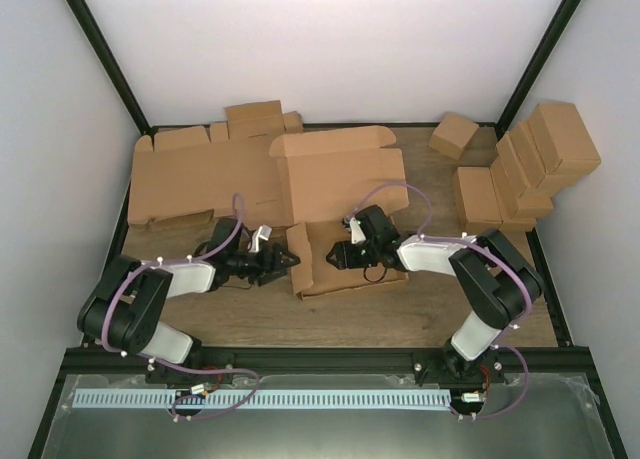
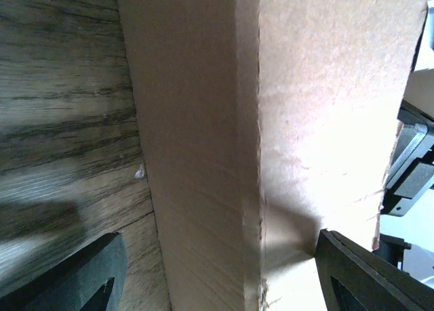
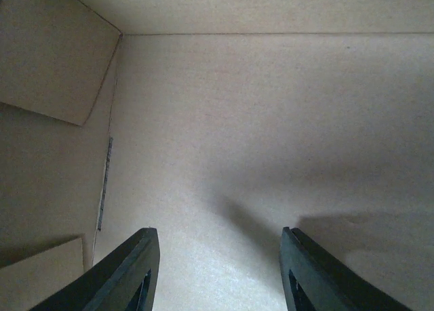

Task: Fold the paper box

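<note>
Paper box sits mid-frame in the top view. It is half formed: the lid panel lies flat toward the upper centre, and the left side flap is raised at lower centre.

Risks:
- The flap will likely spring back flat if the left gripper slips off or closes off the crease.
- A sideways push could slide the whole blank on the wooden table, since nothing clamps it.
- Its upper-left edge is near or overlapping the pile of flat blanks and could drag them.

Left gripper: jaws wide, straddling the raised flap with one finger on the table side. It is not clamped, and I can't tell if it touches.

Right gripper: jaws moderately wide, holding nothing, low over the box floor. Contact unclear.
</note>
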Tool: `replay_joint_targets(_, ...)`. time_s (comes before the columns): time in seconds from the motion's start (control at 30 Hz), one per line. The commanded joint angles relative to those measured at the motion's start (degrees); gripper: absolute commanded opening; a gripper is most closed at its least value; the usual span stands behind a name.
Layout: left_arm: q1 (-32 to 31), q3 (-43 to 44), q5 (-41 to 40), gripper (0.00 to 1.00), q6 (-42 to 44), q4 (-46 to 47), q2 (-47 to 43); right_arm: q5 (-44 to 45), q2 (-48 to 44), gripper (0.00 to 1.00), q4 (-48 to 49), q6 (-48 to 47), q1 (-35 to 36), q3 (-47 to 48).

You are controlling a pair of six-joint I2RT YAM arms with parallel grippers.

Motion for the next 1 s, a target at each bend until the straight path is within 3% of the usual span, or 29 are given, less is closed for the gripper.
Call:
replay_joint_targets(0.0,-2.1,2.5,-2.1,0.79,0.8,-0.3,1.8,1.9,-1.1,0.51,-5.0,1.8,0.6,-2.6)
replay_joint_targets(0.43,-10.7,12.0,-15.3,0.80,4.0,-17.0,1.3,6.2,-5.3,0.50,-5.2,5.5,3.5,-5.1)
replay_joint_targets(0.53,-11.4,13.2,-18.6,0.76,4.0,-20.2,1.6,5.9,-6.0,0.50,-4.8,5.4,3.5,-5.3)
replay_joint_targets(0.67,-12.3,14.1,-20.7,0.70,3.6,-21.5,2.0,5.6,-9.5,0.51,-3.5,5.0,3.5,-6.1)
replay_joint_targets(0.97,-13.9,15.2,-22.9,0.66,3.1,-21.8,2.9,4.1,-18.3,0.50,-2.2,3.3,3.5,-7.3)
